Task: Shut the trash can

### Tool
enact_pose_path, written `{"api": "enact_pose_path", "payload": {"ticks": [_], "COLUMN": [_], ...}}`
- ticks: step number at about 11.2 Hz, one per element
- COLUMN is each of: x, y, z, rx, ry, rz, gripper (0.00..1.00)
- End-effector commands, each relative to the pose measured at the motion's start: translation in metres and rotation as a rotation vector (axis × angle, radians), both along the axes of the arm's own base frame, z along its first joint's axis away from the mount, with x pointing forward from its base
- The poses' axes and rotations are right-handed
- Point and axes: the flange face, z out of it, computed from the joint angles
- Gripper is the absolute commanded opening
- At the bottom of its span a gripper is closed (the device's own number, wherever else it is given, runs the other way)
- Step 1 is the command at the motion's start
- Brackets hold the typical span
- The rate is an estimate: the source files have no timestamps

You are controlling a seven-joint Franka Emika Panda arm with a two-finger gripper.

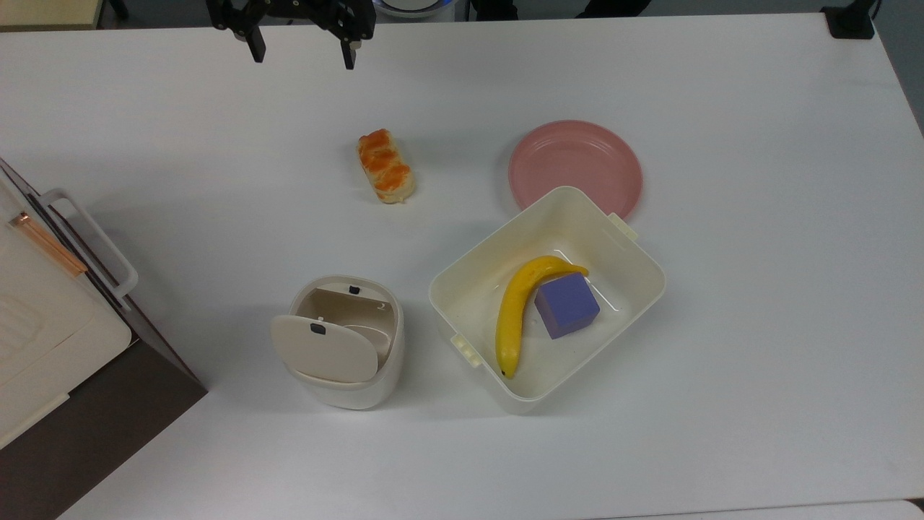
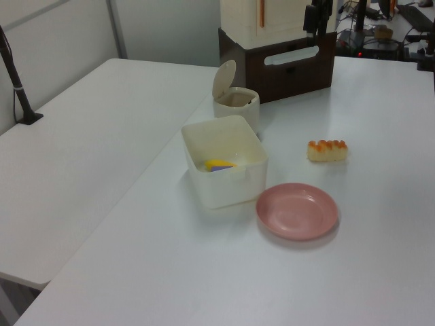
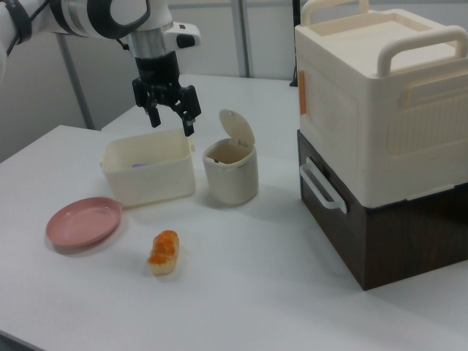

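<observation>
The trash can (image 1: 372,375) is a small cream bin standing on the white table, and its tan inside shows. Its beige lid (image 1: 323,350) with a small dark button stands hinged up and open, as also seen on the trash can (image 3: 231,175) in the right view and on the trash can (image 2: 238,106) in the left view. My gripper (image 1: 302,58) hangs open and empty at the top view's upper edge, far from the bin. In the right view the gripper (image 3: 172,126) hovers well above the table, left of the raised lid (image 3: 238,128).
A larger cream tub (image 1: 462,285) holding a banana (image 1: 514,318) and a purple cube (image 1: 567,305) stands right beside the bin. A pink plate (image 1: 575,166) and a bread roll (image 1: 386,166) lie further off. A tall cream box on a dark base (image 3: 380,131) stands by the bin.
</observation>
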Motion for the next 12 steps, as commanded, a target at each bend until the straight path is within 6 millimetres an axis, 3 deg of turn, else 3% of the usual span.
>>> {"api": "enact_pose_path", "payload": {"ticks": [1,12], "x": [-0.0127,-0.0133], "y": [0.0045,0.0035], "z": [-0.0045,-0.003], "rx": [0.012,0.01], "ry": [0.035,0.033], "rz": [0.023,0.033], "gripper": [1.0,1.0]}}
